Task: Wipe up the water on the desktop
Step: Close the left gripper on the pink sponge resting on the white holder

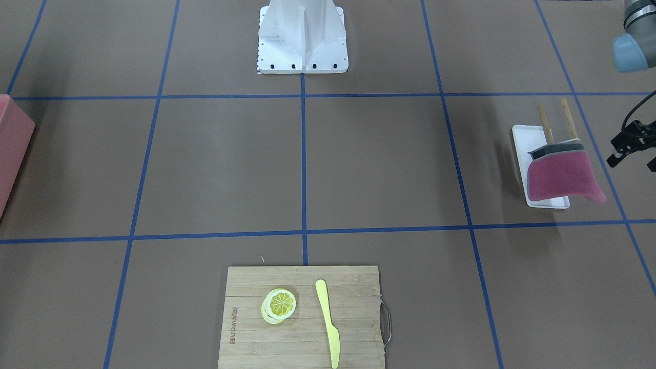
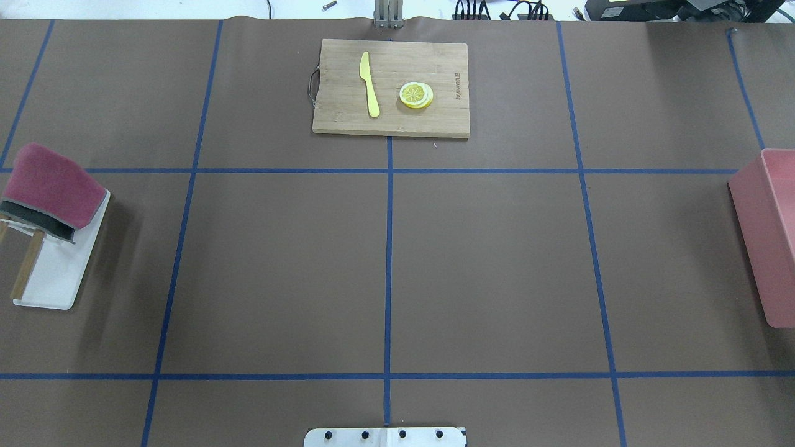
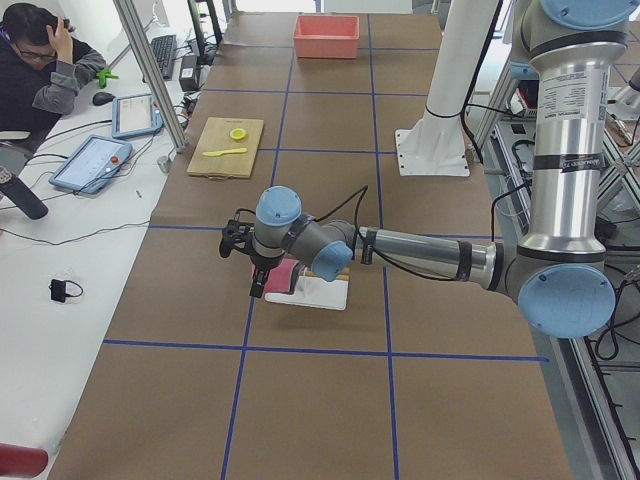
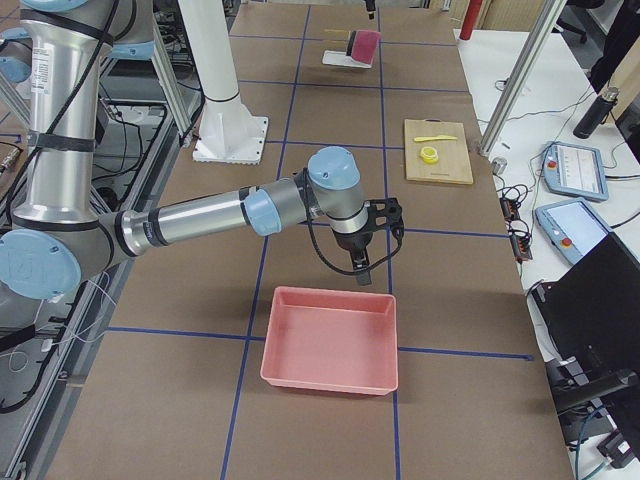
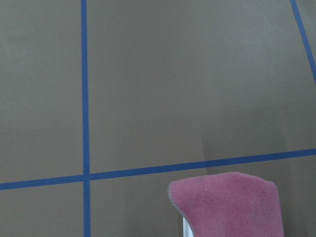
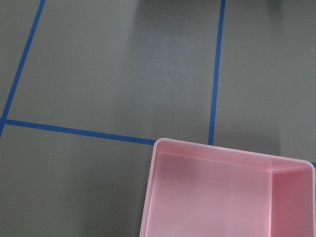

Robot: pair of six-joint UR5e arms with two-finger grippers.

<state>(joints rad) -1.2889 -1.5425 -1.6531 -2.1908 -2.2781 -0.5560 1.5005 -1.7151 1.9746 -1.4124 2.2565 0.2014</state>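
Surface: brown desktop [image 2: 497,261], matte, cut into big squares by blue tape. It runs the whole table, under both arms.
Room: white side desk [image 3: 40,250] along one long edge, with a guy [image 3: 45,65] sat there, hand on his head.
Middle: cutting board [image 2: 428,62] with a yellow knife [image 2: 369,84] and a lemon slice [image 2: 416,95].
Left end: white tray [image 2: 59,279], pink cloth [image 2: 53,186] draped over a rack on it.
Right end: pink bin [image 4: 330,350].
Left gripper [image 3: 257,285]: hangs above the desktop just beside the cloth, apart from both. The fingers are spread.
Right gripper [image 4: 360,268]: above the desktop near the bin's rim. Spread here too.
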